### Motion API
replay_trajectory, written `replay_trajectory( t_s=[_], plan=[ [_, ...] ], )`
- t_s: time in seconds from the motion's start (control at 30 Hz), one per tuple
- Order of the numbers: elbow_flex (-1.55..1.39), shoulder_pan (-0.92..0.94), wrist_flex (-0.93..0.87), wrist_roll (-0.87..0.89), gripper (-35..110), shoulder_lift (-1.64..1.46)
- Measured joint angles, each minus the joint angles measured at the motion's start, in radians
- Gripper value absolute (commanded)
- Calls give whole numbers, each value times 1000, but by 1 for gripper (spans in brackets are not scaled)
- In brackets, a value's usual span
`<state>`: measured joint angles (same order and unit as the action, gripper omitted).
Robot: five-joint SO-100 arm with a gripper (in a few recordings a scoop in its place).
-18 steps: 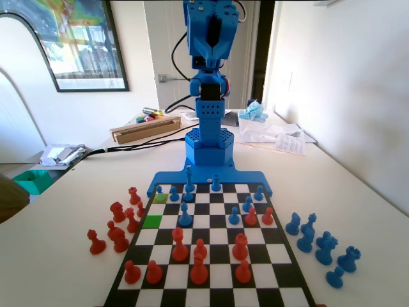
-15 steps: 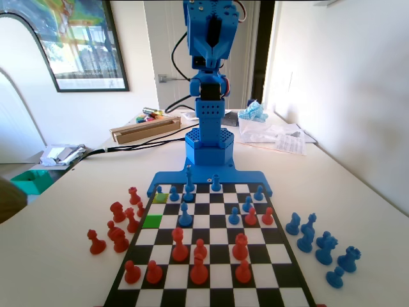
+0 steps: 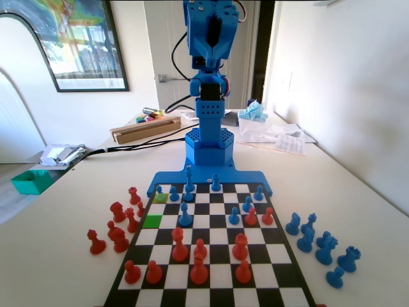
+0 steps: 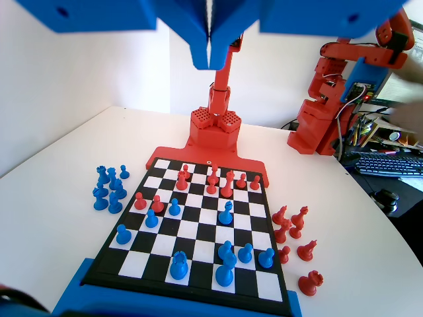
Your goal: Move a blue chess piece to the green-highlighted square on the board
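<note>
The board lies in front of the blue arm's base. Its bright green-highlighted square is in the left column of the fixed view and has no piece on it. Two rows farther, a small blue chess piece stands at the pale yellow-green square; in the wrist view it is near the right edge. More blue pawns stand nearby. My gripper is raised high over the arm's base, far above the board. In the wrist view its jaws meet with nothing between them.
Red pieces fill the board's near rows. Taken red pieces stand left of the board and taken blue ones to its right. A cardboard box and papers lie behind the arm.
A brown shape at the fixed view's left edge has slipped out of the picture. The arm and the pieces have not moved.
</note>
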<state>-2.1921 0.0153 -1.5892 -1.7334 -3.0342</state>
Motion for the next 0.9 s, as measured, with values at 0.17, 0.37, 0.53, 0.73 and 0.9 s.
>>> replay_trajectory(
  t_s=[0.17,0.37,0.53,0.73,0.9],
  plan=[
    [0,0,0,0,1,0],
    [0,0,0,0,1,0],
    [0,0,0,0,6,0],
    [0,0,0,0,1,0],
    [2,-6,0,-11,1,0]
  ],
)
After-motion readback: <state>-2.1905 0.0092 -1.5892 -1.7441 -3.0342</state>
